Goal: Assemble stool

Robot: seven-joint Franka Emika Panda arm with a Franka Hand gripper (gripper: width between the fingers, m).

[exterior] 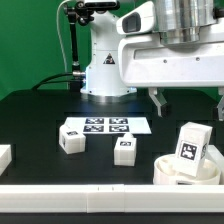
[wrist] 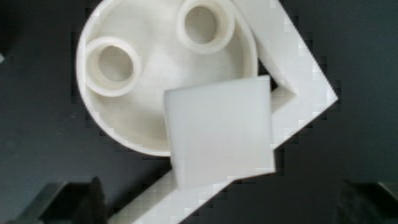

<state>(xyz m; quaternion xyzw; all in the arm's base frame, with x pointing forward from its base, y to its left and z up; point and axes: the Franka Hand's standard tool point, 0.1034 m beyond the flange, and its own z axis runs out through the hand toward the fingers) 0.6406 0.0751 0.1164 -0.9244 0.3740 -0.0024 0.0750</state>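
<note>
Seat disc [exterior: 168, 171] w/ leg [exterior: 191, 143] standing in it, pincer [exterior: 189, 103] open & empty above.

Base [exterior: 105, 68]: white, glossy, rounded; widens toward its foot; a small dark mark on the front, too small to read
Column top [exterior: 95, 7]: dark fittings above the white shell; detail unclear
Cable [exterior: 73, 40]: thin and white; runs alongside the column on the exterior view's left
Wrist housing [exterior: 165, 55]: white, boxy, softly rounded edges; faint grey seams
Flange [exterior: 186, 18]: grey cylinder above the housing, with a metallic sheen and pale vertical highlights
Claw [exterior: 190, 108]: white body — two slim pale fingers [exterior: 157, 100] beneath it
Fingertips [wrist: 68, 203]: black, blunt and blurred in the wrist view
</note>
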